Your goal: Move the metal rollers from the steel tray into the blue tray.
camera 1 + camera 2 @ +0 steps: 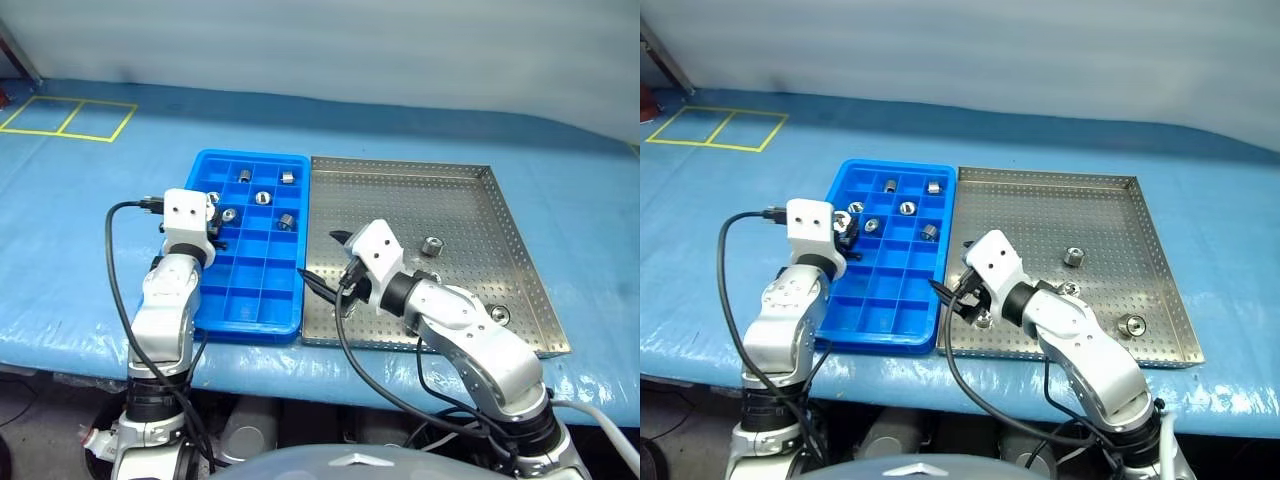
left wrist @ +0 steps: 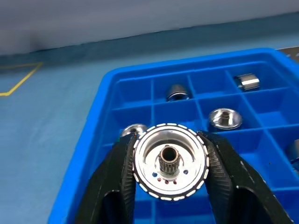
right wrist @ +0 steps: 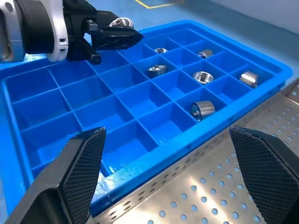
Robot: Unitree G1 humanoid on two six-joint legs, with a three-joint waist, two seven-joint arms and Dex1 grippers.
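The left gripper (image 2: pixel 170 186) is clenched on a shiny silver roller with a ring of white dashes round its face (image 2: pixel 170 162), held over the left side of the bright blue plastic tray of square compartments (image 1: pixel 205 170). If the black fingers let go while the roller sits above a dividing wall, my guess is it tips, lands on the rim or bounces into a cell that already holds one.

The right gripper (image 3: pixel 168 158) stands released, wide apart, over the near left edge of the large perforated silver-grey steel tray (image 1: pixel 520 255), just beside the blue wall; a sweep from there could knock the blue tray or the roller lying close by that gripper (image 1: pixel 983 321).

The steel tray holds at least two more small silver rollers, one near its right edge (image 1: pixel 1131 324) and one farther back (image 1: pixel 1074 257).

In the blue tray the near rows are bare; rollers lie in several far cells (image 3: pixel 202 108).
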